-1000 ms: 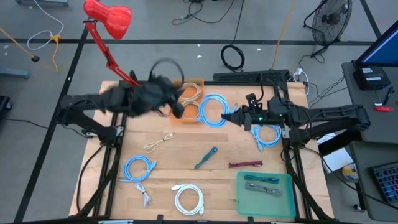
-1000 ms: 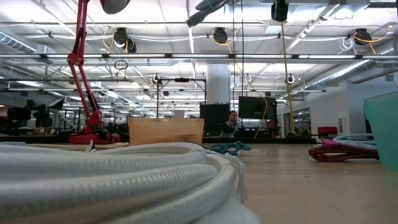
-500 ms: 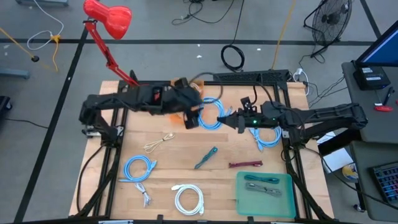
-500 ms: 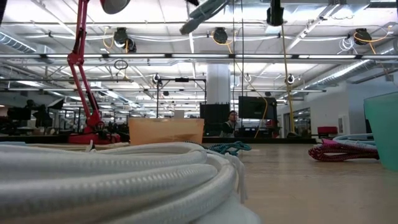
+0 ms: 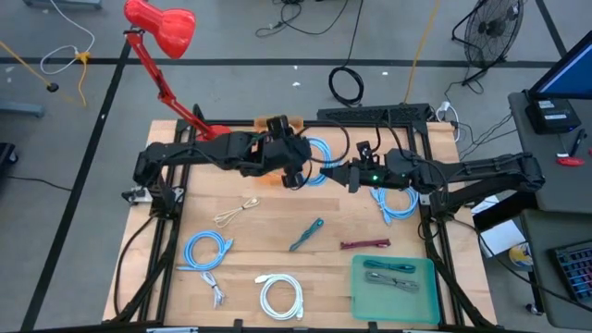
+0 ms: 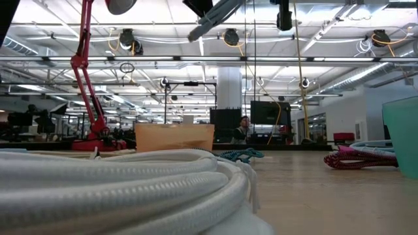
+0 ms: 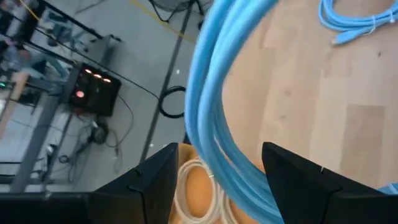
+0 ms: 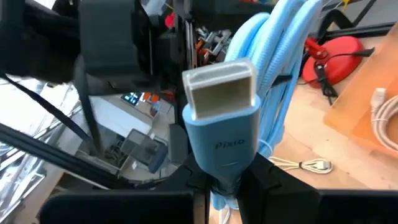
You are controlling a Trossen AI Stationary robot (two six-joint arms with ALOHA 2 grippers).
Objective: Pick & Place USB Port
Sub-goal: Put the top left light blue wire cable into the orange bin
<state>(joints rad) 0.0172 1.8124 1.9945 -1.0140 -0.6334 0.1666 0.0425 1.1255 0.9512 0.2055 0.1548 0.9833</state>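
Blue cables (image 5: 205, 251), three coils showing; right gripper (image 8: 225, 180) is pinching one (by its plug), left gripper (image 7: 214, 171) gaping, a blue cable between its fingers.

An open-plan robotics lab: exposed ceiling pipes (image 6: 196, 60), a red desk lamp (image 5: 159, 26), floor fan (image 5: 492, 26), monitors behind a cable-strewn wooden table (image 5: 268, 245).

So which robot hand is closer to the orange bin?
The left gripper; it hangs right beside the orange bin, open around a blue cable. The right gripper is farther off, holding the cable's plug.
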